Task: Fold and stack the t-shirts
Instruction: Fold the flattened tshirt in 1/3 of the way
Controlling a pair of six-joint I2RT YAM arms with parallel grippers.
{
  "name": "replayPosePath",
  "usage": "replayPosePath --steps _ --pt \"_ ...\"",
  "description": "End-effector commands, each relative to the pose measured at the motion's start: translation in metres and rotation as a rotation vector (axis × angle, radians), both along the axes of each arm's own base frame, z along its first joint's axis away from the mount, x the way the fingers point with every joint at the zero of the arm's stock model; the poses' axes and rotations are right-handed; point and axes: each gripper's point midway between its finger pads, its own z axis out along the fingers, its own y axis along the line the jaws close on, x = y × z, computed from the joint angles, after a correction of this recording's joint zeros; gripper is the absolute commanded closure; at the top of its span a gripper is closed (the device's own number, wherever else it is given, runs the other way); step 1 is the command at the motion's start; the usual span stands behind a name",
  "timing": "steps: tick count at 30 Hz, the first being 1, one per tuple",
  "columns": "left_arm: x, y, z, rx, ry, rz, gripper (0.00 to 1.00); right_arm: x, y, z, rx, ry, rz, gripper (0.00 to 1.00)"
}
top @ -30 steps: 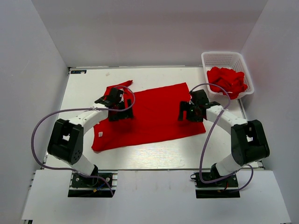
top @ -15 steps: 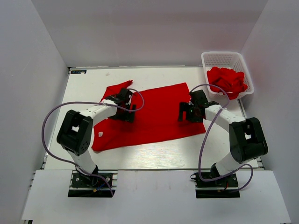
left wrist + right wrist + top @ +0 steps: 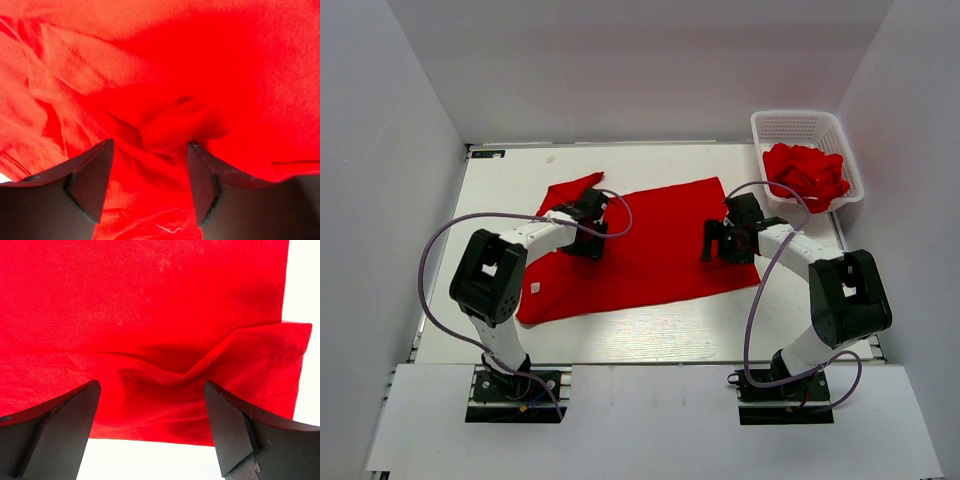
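Between spread left fingers (image 3: 92, 182): raised t-shirt (image 3: 165, 125) fold; right fingers (image 3: 65, 425) straddle wrinkle.

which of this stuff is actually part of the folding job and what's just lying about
Job:
- spread t-shirt
- crumpled t-shirts at far right

Lying about:
- white mesh basket holding them
- purple cables

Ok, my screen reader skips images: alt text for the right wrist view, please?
A red t-shirt lies spread on the white table, a raised wrinkle crossing it just ahead of the open right gripper's dark fingers.
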Motion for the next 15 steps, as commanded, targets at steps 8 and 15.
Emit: replayPosePath --steps 8,15 --pt "0.021 -0.013 0.012 -0.014 -0.069 -0.004 0.80 0.009 -0.001 0.007 -0.011 -0.019 -0.001 0.10" --pt "0.036 -0.020 0.031 -0.036 -0.122 -0.012 1.00 0.010 -0.001 0.008 -0.008 -0.023 -0.002 0.10"
